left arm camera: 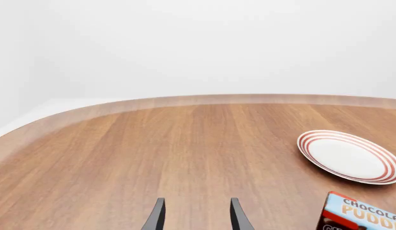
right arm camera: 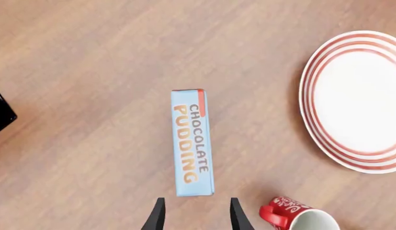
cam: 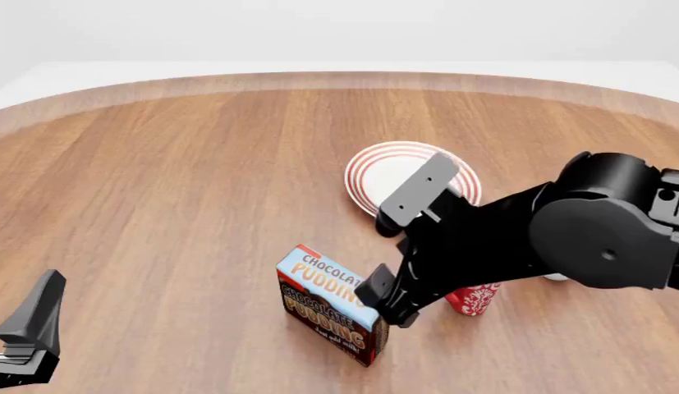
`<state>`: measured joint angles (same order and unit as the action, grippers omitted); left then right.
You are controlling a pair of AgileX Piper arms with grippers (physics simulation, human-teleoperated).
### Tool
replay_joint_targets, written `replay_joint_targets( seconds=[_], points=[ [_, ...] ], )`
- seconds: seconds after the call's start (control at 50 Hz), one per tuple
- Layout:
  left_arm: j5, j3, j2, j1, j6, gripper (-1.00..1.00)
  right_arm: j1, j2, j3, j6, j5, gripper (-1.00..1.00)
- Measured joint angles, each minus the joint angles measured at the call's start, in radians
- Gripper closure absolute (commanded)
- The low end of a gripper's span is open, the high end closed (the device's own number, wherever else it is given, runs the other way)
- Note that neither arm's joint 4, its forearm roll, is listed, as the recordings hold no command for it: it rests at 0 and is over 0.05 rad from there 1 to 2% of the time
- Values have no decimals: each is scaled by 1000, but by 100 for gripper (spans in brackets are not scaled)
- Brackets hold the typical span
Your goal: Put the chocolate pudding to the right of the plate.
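Left gripper [cam: 27, 328] sits at the near-left corner of the front view, low over the table [cam: 153, 180]. We see its fingers spread with bare wood between them in the left wrist view, nothing held. It is well apart from everything else.

Chocolate pudding [cam: 330, 304] stands upright on the table near the front edge, left of centre-right, light-blue top up, dark brown face toward us. It is nearer than the plate [cam: 374, 176] and a bit to its left, not touching it.

Right gripper [cam: 385, 302] comes in from the right, arm reaching over the plate's near-right part. Its tips are just beside the carton's right end. In the right wrist view the fingers [right arm camera: 158, 215] are parted, straddling the line of the carton's near end; the carton sits just ahead of the tips, not between them. No grip that we can see.

Containers: plate is bare white inside the red rings, as far as the arm lets us see. Red mug [cam: 473, 297] with white pattern is right of the carton, under the arm, mostly hidden in the front view; right wrist view shows its inside white, only partly visible.

Room: wide open wood left of the carton and toward the far rounded edge. Right of the plate is mostly masked by the arm.
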<state>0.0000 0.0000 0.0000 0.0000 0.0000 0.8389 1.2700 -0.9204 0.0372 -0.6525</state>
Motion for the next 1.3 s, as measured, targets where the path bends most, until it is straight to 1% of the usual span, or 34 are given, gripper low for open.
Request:
replay_joint_targets(
  seconds=[0.1, 0.48, 0.82, 1.3],
  points=[
    [0, 0, 0, 0, 0, -100, -2, 13, 3, -1, 6, -100],
    [0, 0, 0, 0, 0, -100, -32, 33, 11, 24, 11, -100],
    [0, 0, 0, 0, 0, -100, -75, 58, 20, 74, 22, -100],
    [0, 0, 0, 0, 0, -100, -51, 88, 0, 76, 20, -100]
  ],
)
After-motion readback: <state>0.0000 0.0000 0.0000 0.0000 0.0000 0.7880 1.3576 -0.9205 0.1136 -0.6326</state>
